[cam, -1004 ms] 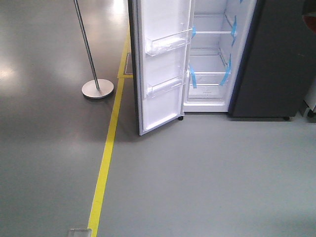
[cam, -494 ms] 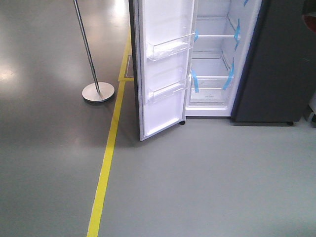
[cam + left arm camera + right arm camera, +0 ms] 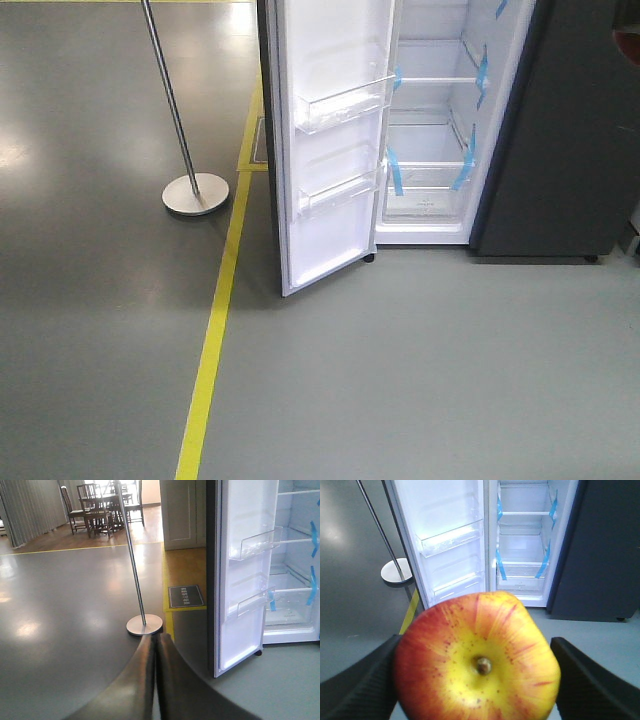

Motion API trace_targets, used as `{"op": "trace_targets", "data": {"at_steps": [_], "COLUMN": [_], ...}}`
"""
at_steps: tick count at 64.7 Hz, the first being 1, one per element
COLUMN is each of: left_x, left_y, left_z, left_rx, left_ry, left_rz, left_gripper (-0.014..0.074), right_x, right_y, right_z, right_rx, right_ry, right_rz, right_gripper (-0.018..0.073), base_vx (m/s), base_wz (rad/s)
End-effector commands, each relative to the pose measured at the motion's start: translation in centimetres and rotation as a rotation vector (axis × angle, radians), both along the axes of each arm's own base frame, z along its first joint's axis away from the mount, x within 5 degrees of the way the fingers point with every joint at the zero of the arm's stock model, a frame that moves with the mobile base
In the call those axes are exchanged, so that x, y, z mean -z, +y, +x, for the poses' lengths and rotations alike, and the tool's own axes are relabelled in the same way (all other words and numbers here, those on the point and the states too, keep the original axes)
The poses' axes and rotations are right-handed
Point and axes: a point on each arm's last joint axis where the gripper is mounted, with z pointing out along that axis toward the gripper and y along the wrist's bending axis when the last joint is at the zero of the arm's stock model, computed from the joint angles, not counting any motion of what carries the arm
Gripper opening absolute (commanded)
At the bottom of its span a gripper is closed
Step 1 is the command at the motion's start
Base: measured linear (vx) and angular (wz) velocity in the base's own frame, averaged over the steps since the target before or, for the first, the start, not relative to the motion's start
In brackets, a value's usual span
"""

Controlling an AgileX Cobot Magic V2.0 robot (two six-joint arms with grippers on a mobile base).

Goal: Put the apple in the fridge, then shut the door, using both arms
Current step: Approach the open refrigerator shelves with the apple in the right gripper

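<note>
Only the right wrist view shows the apple (image 3: 477,662), stem dimple toward the camera, clamped between the two fingers of the right hand (image 3: 477,672). Only the left wrist view shows the left hand (image 3: 155,647), its fingers pressed together on nothing. The front view shows one fridge (image 3: 430,130), its one door (image 3: 325,150) swung open with two clear bins (image 3: 345,100), and one pole stand (image 3: 195,190).

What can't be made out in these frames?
Fridge upper shelves: cut off by the top edge, every view.
Door outside face: turned away, every view.
Apple underside: cut by the bottom edge, right wrist view.
Floor sign text: too small, left wrist view.
</note>
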Motion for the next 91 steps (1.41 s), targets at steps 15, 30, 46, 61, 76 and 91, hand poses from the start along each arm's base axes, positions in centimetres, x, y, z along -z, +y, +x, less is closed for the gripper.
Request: {"op": "trace_targets", "data": {"at_steps": [15,30,46,61,76,91], "left_x": [-1.33,-1.33,-1.33,-1.33,-1.33,-1.33], "left_y": [-0.08,-0.08,-0.08,-0.08,-0.08,-0.08], "left_z": [-0.14,-0.14,-0.14,-0.14,-0.14,-0.14], "left_rx": [0.009,0.009,0.009,0.009,0.009,0.009], "left_ry": [-0.107,-0.107,-0.107,-0.107,-0.107,-0.107], "left_rz": [-0.007,-0.007,-0.007,-0.007,-0.007,-0.007], "left_gripper": [-0.0006,-0.0006,-0.0006,-0.0006,-0.0006,-0.0006], "right_x": [-2.24,-2.24,-2.24,-2.24,-2.24,-2.24], "right_y": [-0.07,-0.07,-0.07,-0.07,-0.07,-0.07], "right_z": [-0.84,-0.84,-0.84,-0.84,-0.84,-0.84], "right_rx": [0.006,0.006,0.006,0.006,0.006,0.006], "right_ry": [-0.137,-0.137,-0.137,-0.137,-0.137,-0.137], "right_rz": [0.0,0.0,0.0,0.0,0.0,0.0], "right_gripper": [0.0185,0.0185,0.0185,0.0185,0.0185,0.0185], "base_vx": [0.09,0.08,0.08,0.08,0.08,0.08], "base_wz": [0.0,0.01,0.01,0.0,0.0,0.01]}}
